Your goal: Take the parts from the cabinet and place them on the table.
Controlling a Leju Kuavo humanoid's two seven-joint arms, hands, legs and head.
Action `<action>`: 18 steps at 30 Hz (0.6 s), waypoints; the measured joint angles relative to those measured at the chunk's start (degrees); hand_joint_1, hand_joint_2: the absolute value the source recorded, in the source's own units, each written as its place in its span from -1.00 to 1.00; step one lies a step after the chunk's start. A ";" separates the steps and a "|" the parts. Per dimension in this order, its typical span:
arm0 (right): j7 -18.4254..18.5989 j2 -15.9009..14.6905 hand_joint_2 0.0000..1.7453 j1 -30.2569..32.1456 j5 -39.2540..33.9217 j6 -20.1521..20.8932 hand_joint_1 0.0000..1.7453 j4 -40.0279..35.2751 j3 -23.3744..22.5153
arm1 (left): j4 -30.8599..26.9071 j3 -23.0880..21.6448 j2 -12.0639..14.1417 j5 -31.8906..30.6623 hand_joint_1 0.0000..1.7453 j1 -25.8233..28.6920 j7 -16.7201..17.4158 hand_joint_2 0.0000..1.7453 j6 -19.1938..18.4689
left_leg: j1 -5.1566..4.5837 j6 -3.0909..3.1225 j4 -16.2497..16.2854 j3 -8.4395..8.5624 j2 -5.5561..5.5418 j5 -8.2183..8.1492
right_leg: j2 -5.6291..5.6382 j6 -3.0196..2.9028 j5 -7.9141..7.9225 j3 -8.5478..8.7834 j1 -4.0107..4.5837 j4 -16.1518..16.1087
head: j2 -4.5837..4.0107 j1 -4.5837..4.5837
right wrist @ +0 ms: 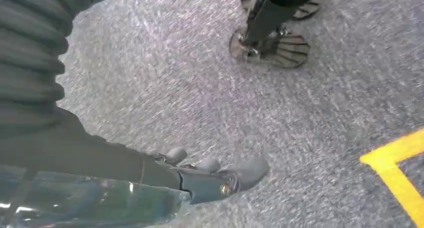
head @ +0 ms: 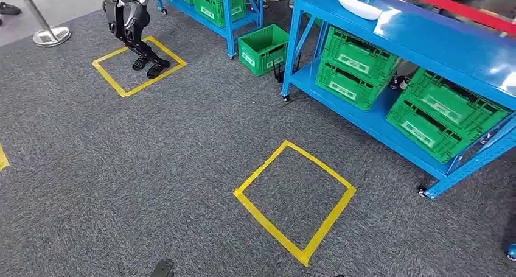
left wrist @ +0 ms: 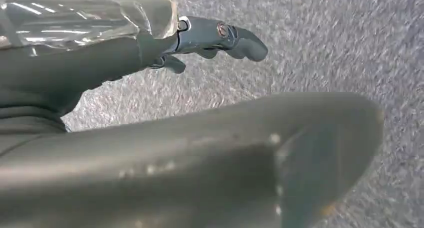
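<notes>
The parts sit in green crates (head: 356,67) on the low shelf of a blue cabinet (head: 426,42) at two o'clock in the head view, with a second stack of crates (head: 444,114) beside the first toward three o'clock and a white object (head: 359,2) resting on the cabinet's top deck. One more green crate (head: 263,47) stands on the grey carpet (head: 152,167) just left of the cabinet's leg, and another blue rack (head: 228,9) holding crates rises at twelve o'clock. A yellow tape square (head: 294,199) marks the carpet at five o'clock, well short of the cabinet; a second square (head: 139,65) lies at eleven o'clock, with another robot (head: 131,18) standing in it. A metal post base (head: 51,36) sits at ten o'clock. Both arms hang over the carpet. The left hand (left wrist: 200,42) holds nothing, its fingers (left wrist: 245,42) loosely apart. The right hand (right wrist: 210,175) is likewise empty, its fingers (right wrist: 247,168) loosely apart, with yellow tape (right wrist: 400,168) on the floor near it.
</notes>
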 joint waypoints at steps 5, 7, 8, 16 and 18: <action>-0.04 -0.28 1.00 0.37 0.20 0.50 -1.00 0.00 0.46 | 0.02 -0.13 -0.02 0.81 -1.00 0.32 0.33 -1.00 0.66 | -0.09 -0.18 0.32 -0.33 3.31 -0.10 | -0.99 2.26 -0.87 -1.56 -1.01 4.93 | 0.00 0.00; -0.02 -0.46 1.00 0.34 -0.74 0.61 -1.00 0.00 0.46 | 0.02 -0.13 0.02 1.29 -1.00 0.31 0.33 -1.00 1.14 | -0.07 -0.87 1.12 -0.38 4.35 -0.55 | -3.66 3.31 2.52 4.90 -1.32 -6.26 | 0.00 0.07; -0.11 -0.44 1.00 0.27 -1.20 0.61 -1.00 0.00 0.46 | 0.04 -0.13 0.20 1.29 -1.00 0.34 0.33 -1.00 1.14 | -0.58 -1.42 1.60 -0.58 4.77 -0.95 | -4.52 2.48 2.12 5.31 -0.91 -7.39 | 0.00 0.09; -1.22 0.63 1.00 1.44 -3.08 0.83 -1.00 0.04 0.37 | 0.07 -0.13 1.09 3.10 -1.00 0.31 0.79 -1.00 3.34 | 0.45 -3.82 14.31 -5.63 1.06 -8.91 | -0.37 -0.84 3.19 4.89 -0.95 -7.59 | 0.00 -0.24; -1.25 1.09 1.00 1.65 -3.45 0.83 -1.00 0.04 0.33 | 0.09 -0.13 1.44 3.13 -1.00 0.37 0.72 -1.00 3.65 | 0.44 -3.79 20.97 -8.85 0.80 -10.73 | 0.83 -1.02 3.29 4.80 -0.60 -7.52 | 0.00 -0.20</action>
